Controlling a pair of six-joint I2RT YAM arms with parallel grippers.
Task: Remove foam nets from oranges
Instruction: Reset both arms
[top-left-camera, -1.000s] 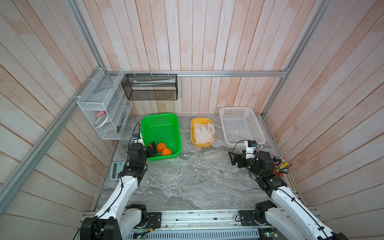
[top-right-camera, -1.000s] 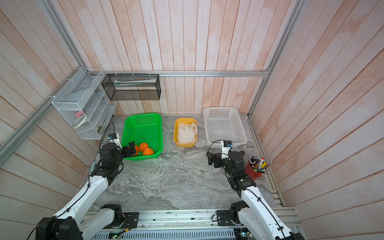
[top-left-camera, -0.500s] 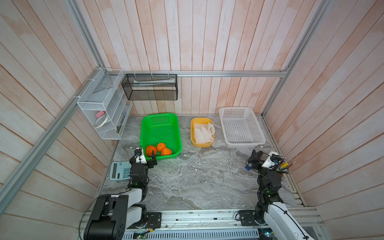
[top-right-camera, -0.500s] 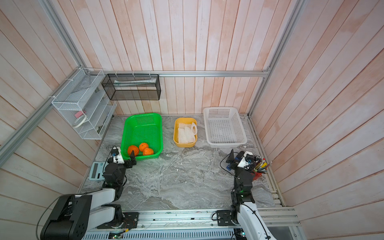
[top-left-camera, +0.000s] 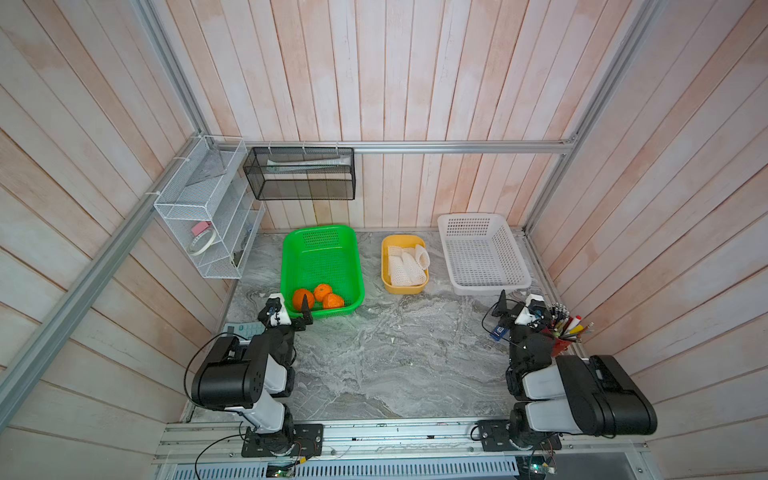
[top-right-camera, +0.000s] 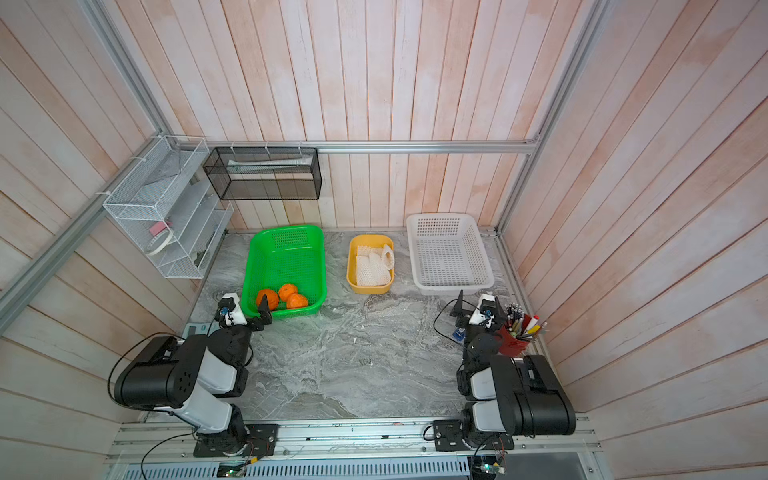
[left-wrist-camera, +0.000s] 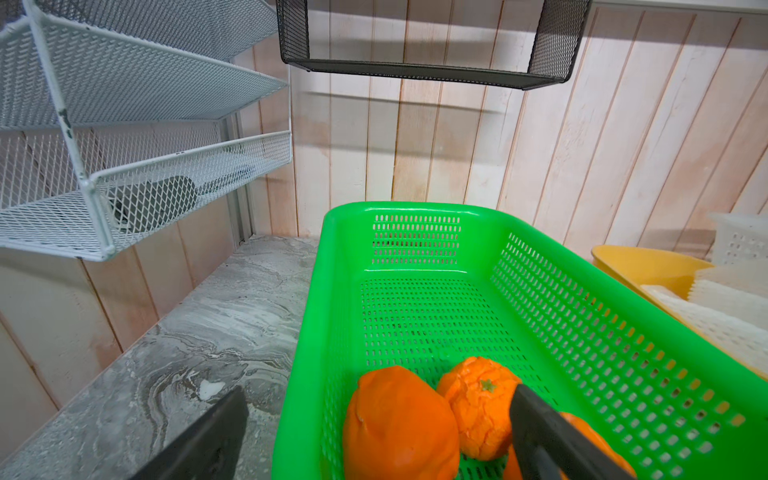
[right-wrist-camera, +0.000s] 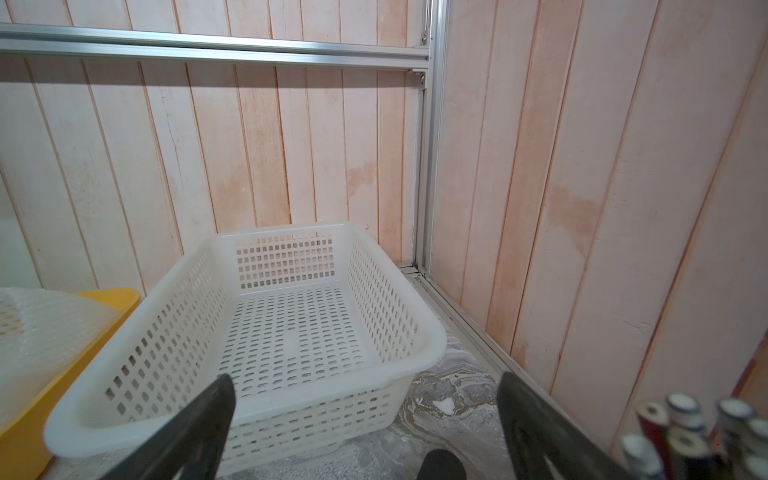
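Task appears complete: three oranges (top-left-camera: 318, 296) lie bare in the green basket (top-left-camera: 320, 249), foam nets (top-left-camera: 405, 262) in the yellow tub (top-left-camera: 388, 282). Both left hand (top-left-camera: 291, 311) and right hand (top-left-camera: 517, 305) are released, empty; keep them parked clear.

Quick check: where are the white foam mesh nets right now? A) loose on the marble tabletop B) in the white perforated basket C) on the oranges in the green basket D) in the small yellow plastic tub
D: the white foam mesh nets lie piled in the small yellow plastic tub; the three bare oranges sit in the green perforated basket, and the white perforated basket holds nothing.
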